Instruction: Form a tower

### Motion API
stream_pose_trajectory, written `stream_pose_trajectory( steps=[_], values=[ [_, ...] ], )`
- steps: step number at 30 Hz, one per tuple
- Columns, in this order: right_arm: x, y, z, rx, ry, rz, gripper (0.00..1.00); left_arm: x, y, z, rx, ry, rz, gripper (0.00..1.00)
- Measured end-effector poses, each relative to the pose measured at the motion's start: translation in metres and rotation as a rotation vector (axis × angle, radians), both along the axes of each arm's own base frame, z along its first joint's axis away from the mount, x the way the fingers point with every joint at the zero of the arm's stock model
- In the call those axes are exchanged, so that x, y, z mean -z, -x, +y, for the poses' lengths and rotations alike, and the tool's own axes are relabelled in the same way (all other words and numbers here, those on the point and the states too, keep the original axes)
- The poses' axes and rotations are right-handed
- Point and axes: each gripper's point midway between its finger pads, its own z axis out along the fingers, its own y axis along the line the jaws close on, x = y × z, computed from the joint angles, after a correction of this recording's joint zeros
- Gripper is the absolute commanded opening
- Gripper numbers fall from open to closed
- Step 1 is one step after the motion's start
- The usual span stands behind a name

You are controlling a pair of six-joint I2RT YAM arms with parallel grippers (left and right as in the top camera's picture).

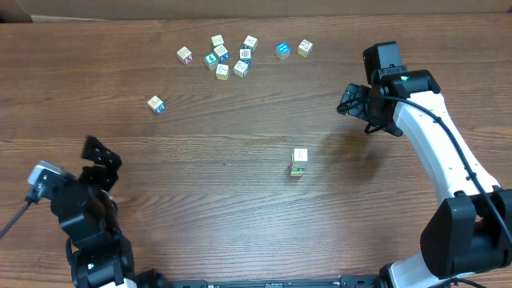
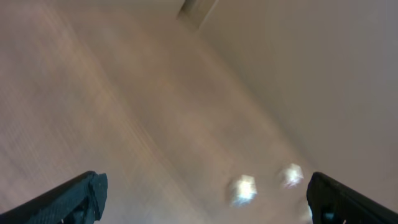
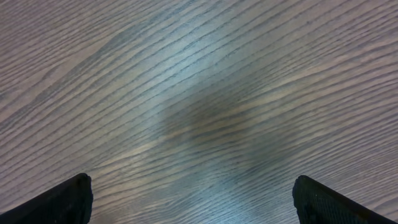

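Wooden tower (image 1: 298,162) mid-table, loose cubes (image 1: 241,69) mostly bunched behind it; both jaws spread.

Overhead: fixed, looks straight down on the table (image 1: 240,192) from far enough to cover the whole work area, robot side at the bottom edge. Left wrist: low slant across the wood, blurred; left gripper (image 2: 202,199) at the bottom corners, two pale cubes (image 2: 242,188) ahead. Right wrist: close and steep onto bare grain, right gripper (image 3: 193,199) low in frame. Shared: the tabletop. Can't tell which overhead cubes the left wrist sees.
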Motion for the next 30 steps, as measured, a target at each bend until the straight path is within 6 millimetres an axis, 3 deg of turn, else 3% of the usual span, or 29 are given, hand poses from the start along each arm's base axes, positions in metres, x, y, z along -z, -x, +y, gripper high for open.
stream_pose_trajectory(
  steps=[4, 11, 14, 21, 30],
  values=[
    [0.000, 0.000, 0.000, 0.000, 0.000, 0.000, 1.00, -0.030, -0.005, 0.002, 0.000, -0.051, -0.126, 0.99],
    [0.000, 0.000, 0.000, 0.000, 0.000, -0.001, 1.00, -0.030, -0.001, 0.001, 0.000, -0.067, -0.166, 1.00],
    [0.000, 0.000, 0.000, 0.000, 0.000, 0.000, 1.00, -0.024, 0.002, -0.001, 0.000, -0.077, -0.192, 1.00],
    [0.000, 0.000, 0.000, 0.000, 0.000, -0.001, 1.00, 0.010, 0.014, -0.006, 0.000, -0.073, -0.182, 1.00],
    [0.000, 0.000, 0.000, 0.000, 0.000, 0.000, 1.00, 0.030, 0.025, -0.010, 0.000, -0.084, -0.210, 1.00]
  ],
)
